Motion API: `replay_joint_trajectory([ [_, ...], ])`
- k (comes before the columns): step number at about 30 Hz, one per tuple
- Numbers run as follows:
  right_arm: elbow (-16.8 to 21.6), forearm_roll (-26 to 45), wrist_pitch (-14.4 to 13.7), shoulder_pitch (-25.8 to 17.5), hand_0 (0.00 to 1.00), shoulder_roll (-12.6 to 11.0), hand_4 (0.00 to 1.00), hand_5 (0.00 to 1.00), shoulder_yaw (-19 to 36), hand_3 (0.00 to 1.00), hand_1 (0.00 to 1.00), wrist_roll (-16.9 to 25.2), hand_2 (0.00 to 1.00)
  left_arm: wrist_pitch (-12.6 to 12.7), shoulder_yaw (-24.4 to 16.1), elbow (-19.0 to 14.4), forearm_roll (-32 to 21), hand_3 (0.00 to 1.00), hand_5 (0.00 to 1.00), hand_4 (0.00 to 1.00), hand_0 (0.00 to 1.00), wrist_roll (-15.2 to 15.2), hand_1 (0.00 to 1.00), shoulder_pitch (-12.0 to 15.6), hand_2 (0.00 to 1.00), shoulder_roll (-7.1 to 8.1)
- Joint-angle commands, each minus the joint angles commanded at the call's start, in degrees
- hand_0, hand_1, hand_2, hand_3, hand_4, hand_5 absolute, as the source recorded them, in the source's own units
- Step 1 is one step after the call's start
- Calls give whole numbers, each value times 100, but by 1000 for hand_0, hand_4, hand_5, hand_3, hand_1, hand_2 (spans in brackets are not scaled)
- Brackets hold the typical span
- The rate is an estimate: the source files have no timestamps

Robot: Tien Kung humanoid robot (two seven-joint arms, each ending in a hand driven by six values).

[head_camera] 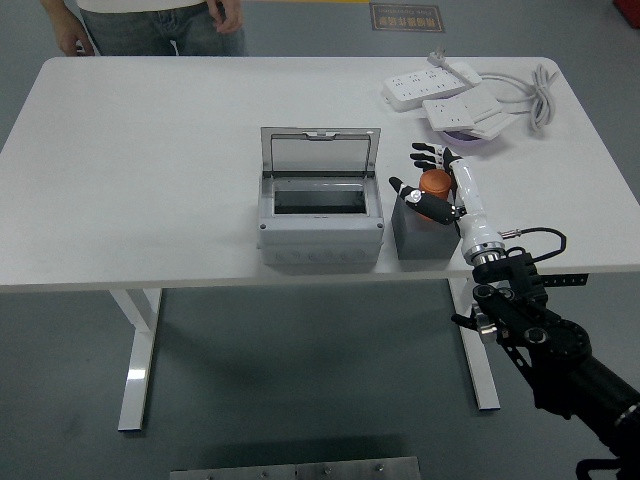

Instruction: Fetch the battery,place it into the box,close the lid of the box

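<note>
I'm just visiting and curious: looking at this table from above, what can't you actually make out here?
- Whether the right hand really grips the orange battery: the fingers cover it in the head view.
- The lower part of the battery, sunk in the grey block.
- The inside of the open box: only a dark opening shows.
- The person at the far side, cut off by the top edge.
- The left hand, out of view.

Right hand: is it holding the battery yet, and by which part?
The right hand is around the orange battery's upper part, thumb in front and fingers behind, but a closed grip cannot be told.
</note>
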Motion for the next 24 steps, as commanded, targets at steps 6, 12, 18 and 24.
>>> replay_joint_trajectory([
  [6, 24, -90, 19, 18, 753, -1, 884, 227, -19, 747, 740, -33, 721, 6, -4, -4, 24, 622, 270, 691, 663, 3, 713, 0, 642, -1],
  [12, 34, -157, 26, 29, 756, -2, 883, 225, -41, 746, 740, -57, 725, 4, 7, -6, 26, 622, 266, 690, 662, -6, 714, -5, 642, -11],
  [18, 9, -152, 54, 32, 759, -5, 882, 225, -42, 745, 745, -61, 725, -3, 8, -8, 45, 622, 263, 690, 661, -4, 714, -7, 643, -24],
  [24, -11, -146, 89, 34, 757, -38, 880, 222, 16, 746, 746, -54, 725, -5, 14, -11, 43, 620, 262, 691, 660, -6, 714, -1, 643, -29],
])
